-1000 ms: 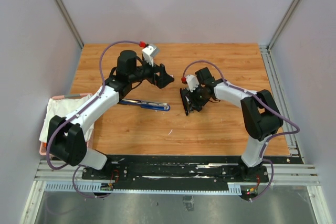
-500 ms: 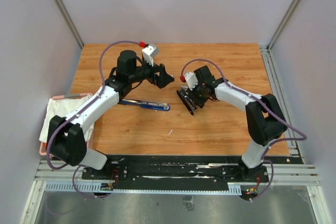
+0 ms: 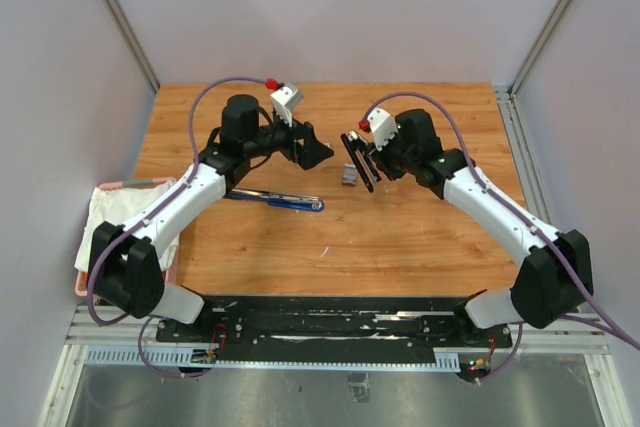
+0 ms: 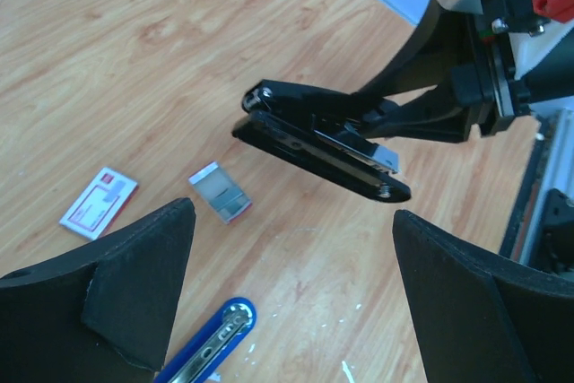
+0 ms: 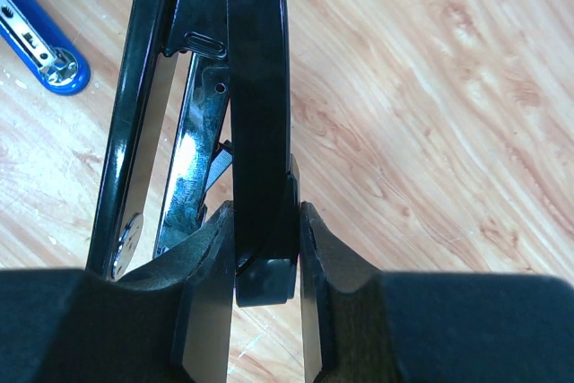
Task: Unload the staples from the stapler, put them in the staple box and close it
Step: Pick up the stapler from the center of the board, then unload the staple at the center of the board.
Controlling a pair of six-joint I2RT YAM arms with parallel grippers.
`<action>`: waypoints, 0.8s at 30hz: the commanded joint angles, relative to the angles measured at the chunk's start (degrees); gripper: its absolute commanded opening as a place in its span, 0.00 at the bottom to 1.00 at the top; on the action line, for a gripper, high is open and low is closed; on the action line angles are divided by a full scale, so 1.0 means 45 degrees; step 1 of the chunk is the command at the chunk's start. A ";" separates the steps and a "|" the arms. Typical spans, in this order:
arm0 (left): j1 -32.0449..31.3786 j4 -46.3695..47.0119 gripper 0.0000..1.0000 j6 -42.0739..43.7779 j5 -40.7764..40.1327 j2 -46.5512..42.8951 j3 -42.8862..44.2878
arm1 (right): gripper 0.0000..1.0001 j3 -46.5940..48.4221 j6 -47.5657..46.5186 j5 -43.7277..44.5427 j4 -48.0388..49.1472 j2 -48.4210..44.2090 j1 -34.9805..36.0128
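Wooden tabletop (image 3: 420, 237) now shows staples (image 3: 348, 176), uncovered as right gripper (image 5: 266, 248), clamped on stapler (image 5: 256, 87), moves up. Left wrist view alone shows red-and-white box (image 4: 99, 202); left gripper (image 4: 296, 257) wide, empty.

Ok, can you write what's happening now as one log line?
right gripper: shut on black stapler | left gripper: open | staples: on table

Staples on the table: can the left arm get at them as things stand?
Likely yes. The staples lie bare on the table just ahead of the open left gripper, with nothing over them. The stapler in the right gripper hangs close by, so the approach may be tight.
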 commanded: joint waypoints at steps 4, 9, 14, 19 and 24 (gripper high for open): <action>0.0071 0.1116 0.98 -0.1823 0.2741 0.0051 0.0566 | 0.01 0.0406 0.0828 0.0591 0.1388 -0.1242 -0.0247; -0.0015 0.2941 0.98 -0.3658 0.3481 0.0498 0.0125 | 0.01 0.0450 0.1467 0.0649 0.1879 -0.1744 -0.0266; -0.0358 0.4073 0.98 -0.4567 0.3876 0.0934 0.0034 | 0.01 0.0449 0.2087 0.0522 0.2055 -0.2131 -0.0286; -0.0963 0.5077 0.98 -0.5547 0.4267 0.1467 0.0161 | 0.01 0.0193 0.2577 0.0253 0.2260 -0.2527 -0.0286; -0.1523 0.5512 0.98 -0.5906 0.4309 0.1839 0.0168 | 0.01 -0.0127 0.2776 0.0350 0.2481 -0.2991 -0.0320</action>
